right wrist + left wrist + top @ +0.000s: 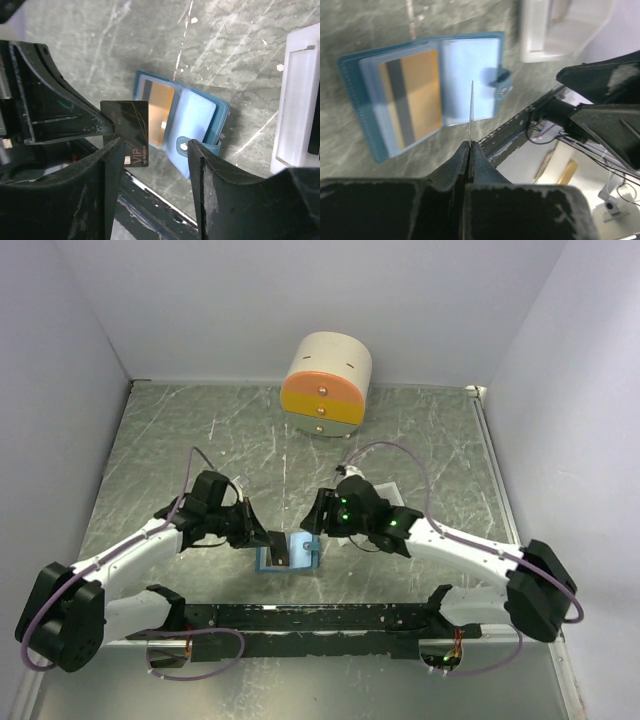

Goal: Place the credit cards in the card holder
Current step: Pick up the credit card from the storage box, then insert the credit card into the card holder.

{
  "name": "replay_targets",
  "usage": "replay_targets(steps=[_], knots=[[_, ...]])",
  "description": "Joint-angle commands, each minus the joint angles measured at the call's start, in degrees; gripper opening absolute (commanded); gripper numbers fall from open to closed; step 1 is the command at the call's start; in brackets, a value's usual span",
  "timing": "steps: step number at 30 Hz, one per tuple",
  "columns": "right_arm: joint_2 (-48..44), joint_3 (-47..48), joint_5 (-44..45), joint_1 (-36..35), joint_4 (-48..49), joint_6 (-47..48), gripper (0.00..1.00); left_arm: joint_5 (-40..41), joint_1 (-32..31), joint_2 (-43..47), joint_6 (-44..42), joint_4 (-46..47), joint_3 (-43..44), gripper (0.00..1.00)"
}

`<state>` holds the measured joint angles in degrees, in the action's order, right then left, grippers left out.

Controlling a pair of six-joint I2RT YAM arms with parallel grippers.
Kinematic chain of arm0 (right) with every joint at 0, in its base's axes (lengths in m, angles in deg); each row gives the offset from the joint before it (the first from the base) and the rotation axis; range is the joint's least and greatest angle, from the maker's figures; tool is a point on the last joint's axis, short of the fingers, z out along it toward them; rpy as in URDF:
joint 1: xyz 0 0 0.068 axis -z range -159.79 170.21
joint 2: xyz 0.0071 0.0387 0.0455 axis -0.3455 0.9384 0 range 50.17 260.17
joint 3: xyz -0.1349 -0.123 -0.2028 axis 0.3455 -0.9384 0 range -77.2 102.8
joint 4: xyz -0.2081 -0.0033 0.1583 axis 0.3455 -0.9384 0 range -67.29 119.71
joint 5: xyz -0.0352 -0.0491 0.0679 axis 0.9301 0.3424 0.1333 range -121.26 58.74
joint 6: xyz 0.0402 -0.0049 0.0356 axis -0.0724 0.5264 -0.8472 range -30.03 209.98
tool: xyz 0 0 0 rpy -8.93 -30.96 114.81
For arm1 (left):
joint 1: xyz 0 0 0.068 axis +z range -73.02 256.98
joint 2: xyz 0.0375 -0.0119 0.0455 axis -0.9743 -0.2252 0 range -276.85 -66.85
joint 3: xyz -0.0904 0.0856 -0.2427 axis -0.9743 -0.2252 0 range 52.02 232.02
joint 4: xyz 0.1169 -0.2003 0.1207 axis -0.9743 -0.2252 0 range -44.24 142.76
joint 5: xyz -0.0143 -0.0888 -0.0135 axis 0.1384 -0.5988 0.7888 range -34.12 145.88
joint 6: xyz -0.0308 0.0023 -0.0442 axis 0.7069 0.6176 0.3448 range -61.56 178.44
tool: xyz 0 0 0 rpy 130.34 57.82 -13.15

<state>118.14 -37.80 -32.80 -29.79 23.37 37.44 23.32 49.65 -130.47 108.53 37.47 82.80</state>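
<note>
Left tool (469, 148) pinches the black VIP card (471, 107), long axis toward twelve o'clock; the open card holder (467, 65) lies at eleven; right tool (155, 146) spread.

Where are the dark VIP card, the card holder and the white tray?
dark VIP card (131, 127): right wrist view, centre of its face.
card holder (197, 122): right wrist view, light-blue inner page.
white tray (284, 120): right wrist view, its left rim.
</note>
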Motion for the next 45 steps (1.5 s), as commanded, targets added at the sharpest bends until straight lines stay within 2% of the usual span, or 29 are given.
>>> replay_targets(steps=[1, 8, 14, 17, 26, 37, 45], knots=[[6.5, 7.4, 6.6, -4.2, -8.4, 7.1, 0.54, 2.5, -0.2, -2.2, -5.3, -4.0, 3.2, 0.07], [14.8, 11.6, 11.7, -7.4, -12.9, 10.6, 0.47, 2.7, -0.2, -5.4, -6.3, -2.8, 3.4, 0.07], [18.8, 12.6, 13.5, -8.4, -14.4, 12.5, 0.44, 1.1, -0.2, -7.9, -6.5, -0.1, 3.4, 0.07], [20.1, 12.5, 14.1, -8.5, -15.0, 12.9, 0.39, -0.4, -0.2, -8.9, -6.4, 1.8, 3.3, 0.07], [21.3, 11.0, 16.2, -8.8, -14.4, 13.1, 0.27, -2.3, -0.2, -12.0, -6.9, 3.5, 3.4, 0.07], [21.9, 9.7, 16.1, -8.8, -12.9, 13.1, 0.23, -5.9, -0.1, -15.6, -6.5, 8.7, 2.6, 0.07], [21.9, 9.6, 17.2, -8.9, -12.7, 13.3, 0.21, -3.9, -0.2, -19.3, -9.3, 6.1, 4.7, 0.07]])
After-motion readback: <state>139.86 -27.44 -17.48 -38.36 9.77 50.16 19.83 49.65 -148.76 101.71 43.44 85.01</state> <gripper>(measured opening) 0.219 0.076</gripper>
